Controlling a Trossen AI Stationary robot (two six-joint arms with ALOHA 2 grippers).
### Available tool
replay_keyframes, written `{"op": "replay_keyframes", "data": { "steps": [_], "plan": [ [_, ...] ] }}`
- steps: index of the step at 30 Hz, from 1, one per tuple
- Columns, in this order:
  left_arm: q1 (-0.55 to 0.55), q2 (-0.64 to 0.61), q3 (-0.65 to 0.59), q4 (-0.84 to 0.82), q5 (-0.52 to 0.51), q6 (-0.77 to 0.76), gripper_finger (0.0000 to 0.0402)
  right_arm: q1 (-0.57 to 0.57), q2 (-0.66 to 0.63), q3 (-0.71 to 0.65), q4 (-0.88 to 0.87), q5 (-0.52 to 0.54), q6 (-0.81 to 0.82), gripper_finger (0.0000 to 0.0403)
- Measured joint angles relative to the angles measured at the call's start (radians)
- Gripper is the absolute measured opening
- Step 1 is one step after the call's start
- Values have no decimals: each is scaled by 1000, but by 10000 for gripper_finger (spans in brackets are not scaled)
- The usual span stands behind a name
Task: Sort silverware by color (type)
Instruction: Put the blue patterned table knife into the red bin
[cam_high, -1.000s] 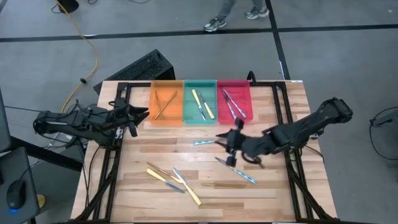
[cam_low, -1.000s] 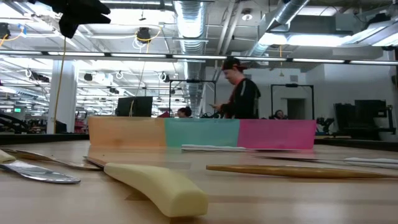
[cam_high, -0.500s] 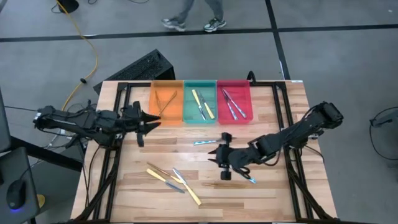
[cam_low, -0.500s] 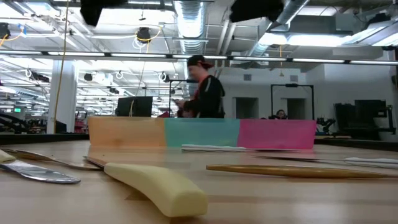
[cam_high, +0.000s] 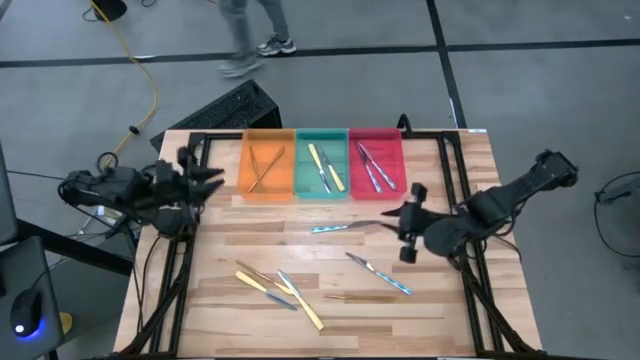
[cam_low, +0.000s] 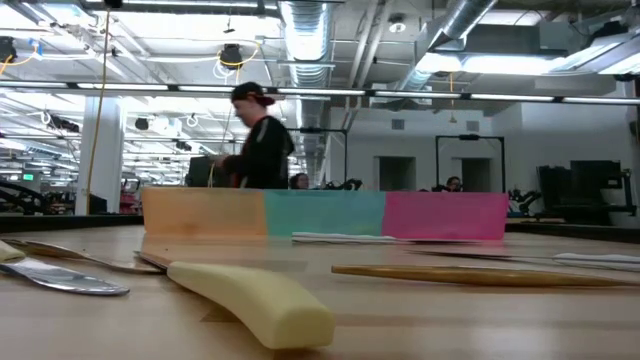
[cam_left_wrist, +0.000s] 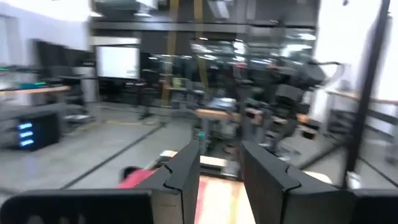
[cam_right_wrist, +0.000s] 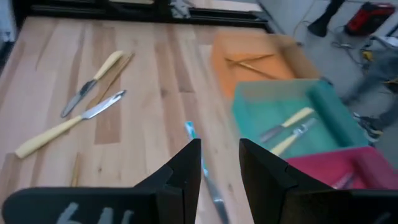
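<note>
The silverware is split between the trays and the table. Bronze pieces lie in the orange tray, yellow-handled ones in the green tray, blue-handled silver ones in the red tray. Loose on the table are a blue-handled piece, another, a mixed cluster and a bronze piece. My right gripper hangs open above the table's right half, fingers pointing toward the blue-handled piece. My left gripper hovers open at the table's left edge.
The three trays stand side by side at the far edge. Black frame rails run along the table's left and right sides. A black box lies on the floor behind the table, where a person walks past. Bare wood lies between trays and loose pieces.
My right gripper first went toward the table's near left, then drew back toward the right edge and rose. My left gripper reached a little over the table, then pulled back to the left edge and tipped upward. No utensil has moved. The person behind has walked leftward.
</note>
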Motion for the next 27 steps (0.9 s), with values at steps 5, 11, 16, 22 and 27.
{"op": "replay_keyframes", "data": {
  "steps": [5,11,16,22,27],
  "plan": [
    [0,-104,1,-169,-133,-95,100,4,-79,-105,3,45,35,132],
    [0,-162,0,-351,-153,-258,100,-18,-154,-343,190,55,234,132],
    [0,-160,-12,-395,-158,-290,100,-5,-142,-519,485,27,291,132],
    [0,-163,-101,-355,-193,-295,100,34,-46,-589,607,5,410,132],
    [0,-163,-157,-328,-198,-335,100,83,49,-591,553,0,549,132]
  ]
}}
